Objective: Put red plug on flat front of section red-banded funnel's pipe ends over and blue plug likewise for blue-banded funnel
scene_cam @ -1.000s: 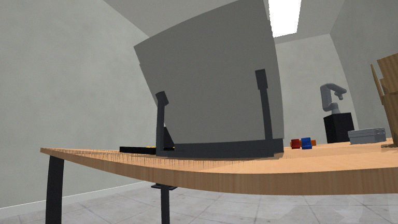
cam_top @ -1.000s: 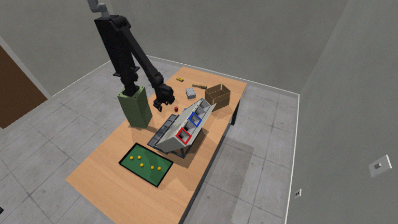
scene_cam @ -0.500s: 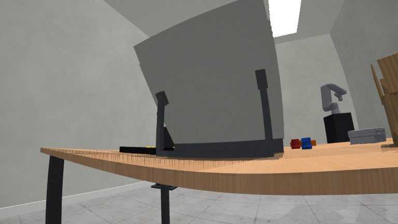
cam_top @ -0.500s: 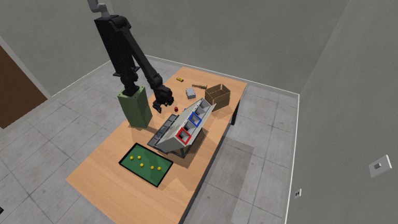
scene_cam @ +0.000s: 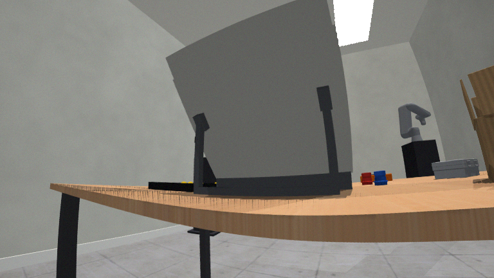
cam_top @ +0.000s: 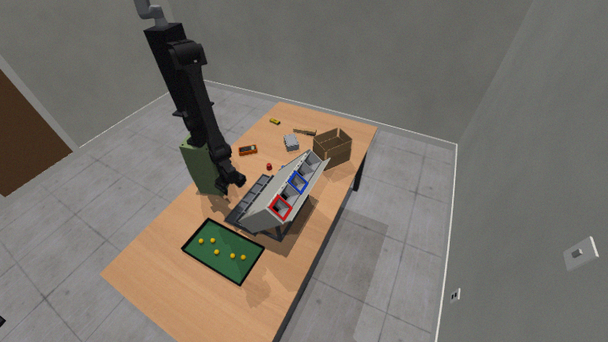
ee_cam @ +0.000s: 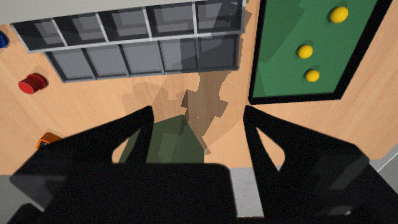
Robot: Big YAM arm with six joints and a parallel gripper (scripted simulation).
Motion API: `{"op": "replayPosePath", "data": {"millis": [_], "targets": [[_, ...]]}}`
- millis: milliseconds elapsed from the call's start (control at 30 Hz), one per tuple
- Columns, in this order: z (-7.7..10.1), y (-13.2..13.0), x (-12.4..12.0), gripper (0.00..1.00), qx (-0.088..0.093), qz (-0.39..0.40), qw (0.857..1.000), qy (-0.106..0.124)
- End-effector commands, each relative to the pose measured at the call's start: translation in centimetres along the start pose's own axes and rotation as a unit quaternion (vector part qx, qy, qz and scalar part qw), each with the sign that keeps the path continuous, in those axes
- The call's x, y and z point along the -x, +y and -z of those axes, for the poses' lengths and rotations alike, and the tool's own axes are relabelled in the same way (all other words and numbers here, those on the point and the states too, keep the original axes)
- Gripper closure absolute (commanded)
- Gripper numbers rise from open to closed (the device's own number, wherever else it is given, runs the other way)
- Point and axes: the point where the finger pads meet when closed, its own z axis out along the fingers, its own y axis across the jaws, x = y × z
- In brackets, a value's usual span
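Note:
The grey covered funnel rack (cam_top: 283, 193) stands tilted mid-table, with a red-banded funnel (cam_top: 279, 207) and a blue-banded funnel (cam_top: 298, 183) on top. Its row of dark sections (ee_cam: 145, 55) with flat front parts lies at the foot. The red plug (ee_cam: 33, 83) stands on the table beside the sections, and the blue plug (ee_cam: 2, 39) shows at the left edge of the wrist view. Both also show in the exterior view, red (scene_cam: 366, 178) and blue (scene_cam: 379, 177). My gripper (ee_cam: 198, 111) (cam_top: 225, 187) is open and empty, hovering above the table near the sections' end. Several yellow marbles (ee_cam: 305, 51) lie in the green tray (cam_top: 222, 249).
The arm's green pedestal (cam_top: 199, 168) stands just behind the gripper. At the far end of the table are a cardboard box (cam_top: 332, 146), a grey box (cam_top: 290, 142), an orange device (cam_top: 248, 149), a yellow item (cam_top: 274, 121) and a wooden stick (cam_top: 304, 131).

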Motion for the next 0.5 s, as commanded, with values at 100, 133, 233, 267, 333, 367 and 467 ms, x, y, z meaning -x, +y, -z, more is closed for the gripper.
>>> {"op": "replayPosePath", "data": {"millis": [100, 133, 233, 267, 333, 367, 467], "targets": [[-1.1, -2.5, 1.8, 0.20, -0.003, 0.037, 0.999, -0.023], [-1.3, -2.9, 1.7, 0.20, -0.003, 0.037, 0.999, -0.023], [-1.9, -4.0, 1.6, 0.20, -0.003, 0.037, 0.999, -0.023], [-2.1, -4.3, 1.5, 0.20, -0.003, 0.037, 0.999, -0.023], [-2.6, -5.0, 1.4, 0.20, -0.003, 0.037, 0.999, -0.024], [-2.8, -5.4, 1.4, 0.20, -0.003, 0.037, 0.999, -0.024], [-3.0, -5.8, 1.4, 0.20, -0.003, 0.037, 0.999, -0.024]]}}
